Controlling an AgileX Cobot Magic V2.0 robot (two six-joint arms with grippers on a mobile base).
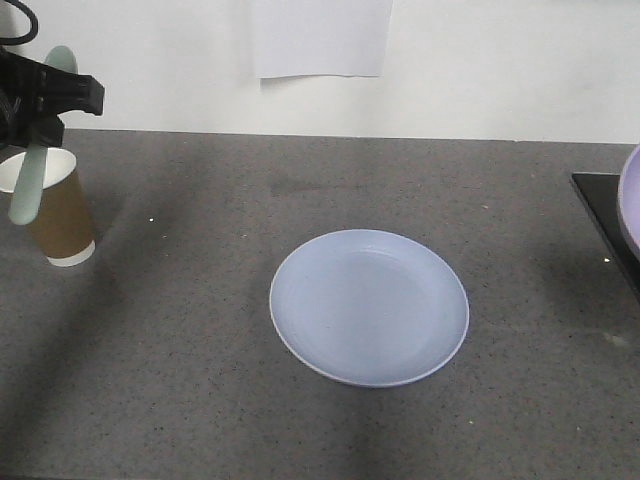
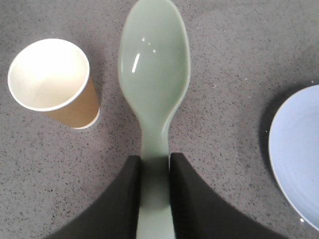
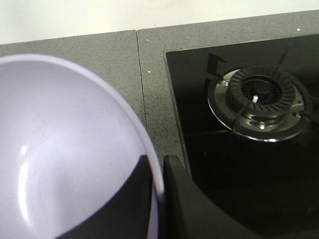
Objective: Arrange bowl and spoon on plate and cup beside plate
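The pale blue plate [image 1: 368, 305] lies empty in the middle of the grey counter. At the far left stands the brown paper cup [image 1: 58, 215], upright. Above and in front of the cup, my left gripper [image 1: 50, 95] is shut on the handle of the mint-green spoon [image 1: 28, 185]. In the left wrist view the spoon [image 2: 154, 74] points away from the gripper [image 2: 155, 162], with the cup [image 2: 50, 79] to its left and the plate [image 2: 299, 154] at the right edge. My right gripper [image 3: 157, 164] is shut on the rim of the lavender bowl [image 3: 65, 149], held at the far right; only the bowl's edge [image 1: 632, 200] shows in the front view.
A black glass hob [image 1: 605, 215] is set into the counter at the right, and its burner [image 3: 259, 99] lies beside the held bowl. A white wall with a sheet of paper [image 1: 322, 38] stands behind the counter.
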